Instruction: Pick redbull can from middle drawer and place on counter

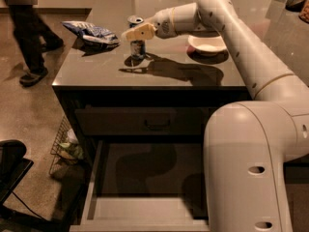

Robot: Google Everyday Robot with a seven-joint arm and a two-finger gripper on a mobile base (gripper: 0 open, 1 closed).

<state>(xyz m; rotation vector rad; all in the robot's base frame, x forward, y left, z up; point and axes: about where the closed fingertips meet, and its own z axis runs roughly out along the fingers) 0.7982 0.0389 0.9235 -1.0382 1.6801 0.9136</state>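
1. The drink can (pixel 137 48) stands upright on the worktop (pixel 96 69). Its long axis is vertical and its silver top faces up. It sits toward the back left of the slab.
2. The gripper (pixel 136 33) reaches in from the right at the can's mid-height and crosses in front of it. I cannot tell whether the jaws clamp the can or stand loose around it.
3. Below, the drawer (pixel 145 210) is pulled out, well apart from the can. Inside it I see only its dark flat bottom with a shadow across it.
4. A white bowl (pixel 206 45) sits on the worktop to the right of the can, partly behind the arm. Its pale inside and outer side show.
5. A crumpled blue-and-white bag (pixel 91 31) lies to the left of the can.
6. A closed drawer front (pixel 116 122) with a bar handle sits between the worktop and the open drawer.
7. On the floor to the left, a wire basket (pixel 60 139) holds something crumpled.
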